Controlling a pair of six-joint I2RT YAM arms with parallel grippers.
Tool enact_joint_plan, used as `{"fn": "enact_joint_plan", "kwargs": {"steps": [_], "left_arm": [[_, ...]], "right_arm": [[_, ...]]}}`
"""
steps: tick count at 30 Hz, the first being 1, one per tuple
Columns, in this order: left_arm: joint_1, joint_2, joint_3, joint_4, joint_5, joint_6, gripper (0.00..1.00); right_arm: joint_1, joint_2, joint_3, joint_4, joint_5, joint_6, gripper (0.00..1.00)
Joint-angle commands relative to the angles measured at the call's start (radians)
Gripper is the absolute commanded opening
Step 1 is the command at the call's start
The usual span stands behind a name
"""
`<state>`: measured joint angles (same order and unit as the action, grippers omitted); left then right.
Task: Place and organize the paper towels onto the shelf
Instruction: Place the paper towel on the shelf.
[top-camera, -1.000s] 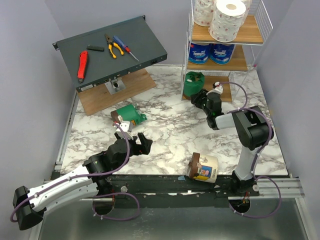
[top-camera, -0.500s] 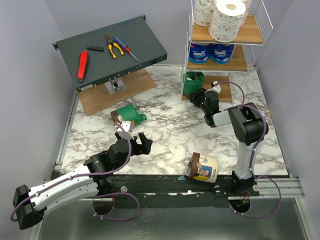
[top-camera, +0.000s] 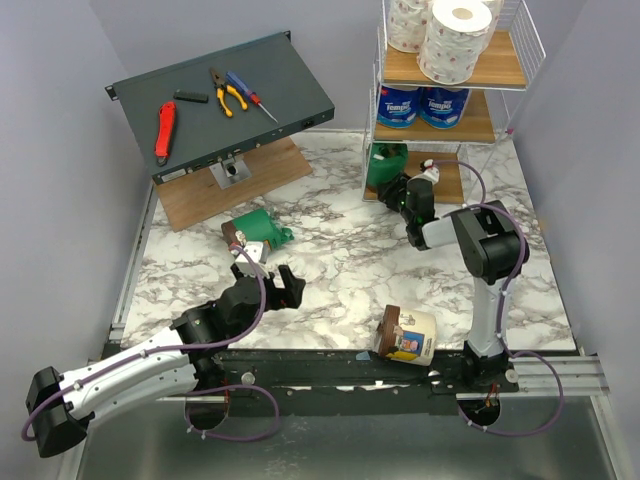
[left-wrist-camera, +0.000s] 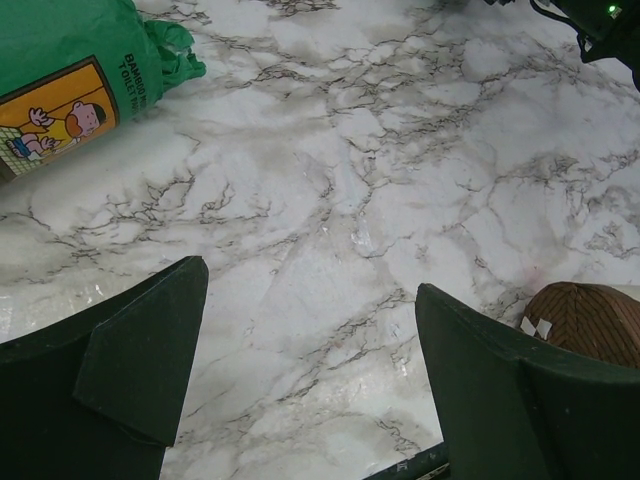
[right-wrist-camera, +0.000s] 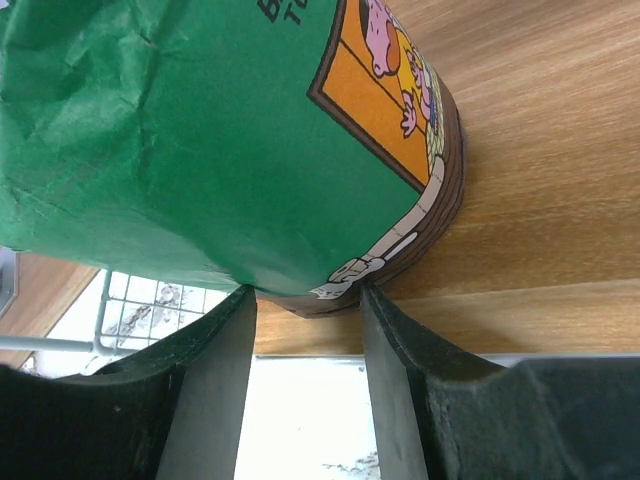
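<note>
**Shelf bottom tier: green roll in place, right gripper at its end**

From my right wrist camera, the green roll sits on the bottom wooden board of the shelf. Its brown end faces the right gripper. The jaws are parted, but the gap is narrower than the roll, and nothing is between them. The fingertips sit right at the brown rim. I cannot tell whether they press on it or stop just short.

My left gripper hangs over the marble table, spread wide and holding nothing. In its wrist view the left gripper has only bare marble between its fingers.

A second green roll lies on its side just beyond that gripper, at the upper left of the wrist view. A cream-and-brown roll lies near the table's front edge, between the two arm bases. Its brown end shows at the lower right of the left wrist view.

On the shelf's middle tier stand two blue-and-white packs, side by side. White speckled rolls fill the wire-sided top tier.
</note>
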<state>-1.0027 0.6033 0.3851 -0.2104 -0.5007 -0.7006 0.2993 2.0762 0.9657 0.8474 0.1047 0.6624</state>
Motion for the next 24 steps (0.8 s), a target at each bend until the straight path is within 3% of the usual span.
{"fn": "enact_joint_plan", "kwargs": {"steps": [1, 10, 24], "left_arm": [[0.004, 0.01, 0.006, 0.022, -0.027, 0.001, 0.88], [0.004, 0.03, 0.011, 0.031, -0.032, 0.0, 0.88], [0.003, 0.069, 0.026, 0.041, -0.031, 0.009, 0.89]], "right_arm": [[-0.003, 0.038, 0.048, 0.02, 0.022, 0.016, 0.5], [-0.002, 0.069, 0.092, 0.013, 0.026, 0.029, 0.51], [-0.002, 0.064, 0.127, 0.006, 0.046, 0.028, 0.61]]}}
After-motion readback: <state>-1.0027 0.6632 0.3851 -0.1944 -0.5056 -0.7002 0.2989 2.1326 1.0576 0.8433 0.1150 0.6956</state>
